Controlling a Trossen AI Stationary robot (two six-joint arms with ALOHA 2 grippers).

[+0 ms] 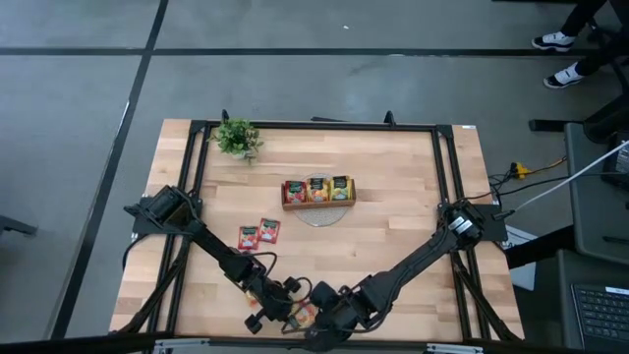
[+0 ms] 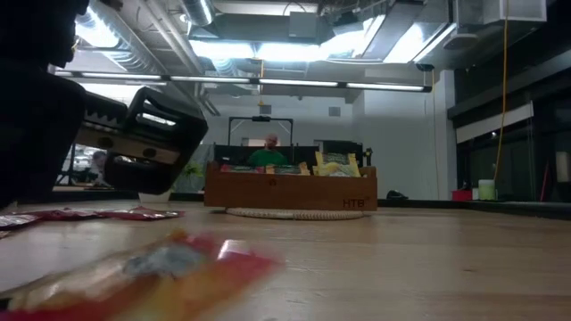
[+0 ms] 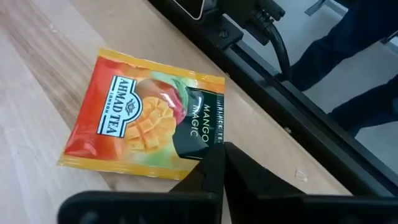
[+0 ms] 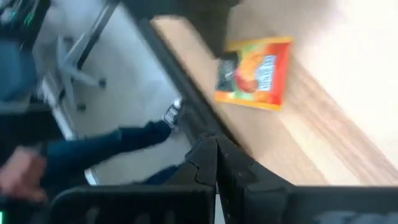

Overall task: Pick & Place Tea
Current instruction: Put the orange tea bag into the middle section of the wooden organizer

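Orange mango sachet lies flat at the desk's front edge, both tools pinched shut beside it, so I'd spread the fingers before descending squarely.

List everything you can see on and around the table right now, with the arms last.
Loose sachets: two, orange-red, one flat at the table's near edge between both grippers, one partly hidden under the left arm.
Sachets: two, red, flat left of centre.
Wooden tray: one, brown, table centre, on a round mat; red, orange and yellow-green sachets stand in its three compartments.
Potted plant: one, green, far left corner.
Table: light wood, black frame.
Person: dark trousers beside the near edge; shoes top right.
Left gripper: shut, beside the near-edge sachet.
Right gripper: shut, near it, empty.
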